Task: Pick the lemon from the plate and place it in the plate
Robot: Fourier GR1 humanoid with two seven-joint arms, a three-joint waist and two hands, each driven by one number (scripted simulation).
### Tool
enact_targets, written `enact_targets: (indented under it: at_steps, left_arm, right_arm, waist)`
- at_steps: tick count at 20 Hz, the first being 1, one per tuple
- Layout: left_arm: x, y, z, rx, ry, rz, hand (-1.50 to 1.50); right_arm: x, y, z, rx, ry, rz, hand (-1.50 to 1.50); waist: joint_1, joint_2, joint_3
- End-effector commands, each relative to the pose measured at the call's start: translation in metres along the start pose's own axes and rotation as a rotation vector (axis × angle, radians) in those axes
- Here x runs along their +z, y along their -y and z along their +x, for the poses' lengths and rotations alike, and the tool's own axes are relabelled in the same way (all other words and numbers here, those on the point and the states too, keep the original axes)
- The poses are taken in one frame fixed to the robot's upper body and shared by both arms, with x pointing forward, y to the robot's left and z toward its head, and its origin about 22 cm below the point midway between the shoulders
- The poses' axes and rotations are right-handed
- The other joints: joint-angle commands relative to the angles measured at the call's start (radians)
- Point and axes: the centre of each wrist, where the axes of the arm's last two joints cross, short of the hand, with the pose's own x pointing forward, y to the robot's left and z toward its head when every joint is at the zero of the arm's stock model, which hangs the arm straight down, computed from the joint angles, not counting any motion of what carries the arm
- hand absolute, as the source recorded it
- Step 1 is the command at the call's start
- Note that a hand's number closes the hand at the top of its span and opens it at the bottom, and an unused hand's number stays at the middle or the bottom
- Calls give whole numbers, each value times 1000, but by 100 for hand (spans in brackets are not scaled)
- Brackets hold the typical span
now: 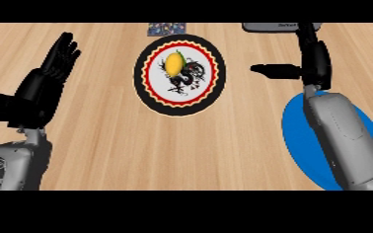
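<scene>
There is just one view, taken from the robot's head and aimed steeply down at the wooden counter (182, 143). It faces away from the robot, so both grey forearms enter from the near edge. It sits fairly close, taking in only the counter top, left to right.

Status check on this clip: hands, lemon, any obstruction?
Both hands open: left hand resting, right hand empty. Lemon on patterned plate. Path unobstructed.
</scene>
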Motion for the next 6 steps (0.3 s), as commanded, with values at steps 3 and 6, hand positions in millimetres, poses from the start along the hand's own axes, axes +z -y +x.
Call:
enact_targets:
  at_steps: [3, 6]
  left_arm:
    - [0, -9, -1, 10, 3, -7, 0]
    - [11, -27, -8, -13, 4, 4, 0]
  right_arm:
    - [19, 38, -9, 22, 26, -11, -150]
    - [21, 48, -26, 96, 38, -40, -150]
  waist:
    - [6, 2, 0]
    - [10, 3, 0]
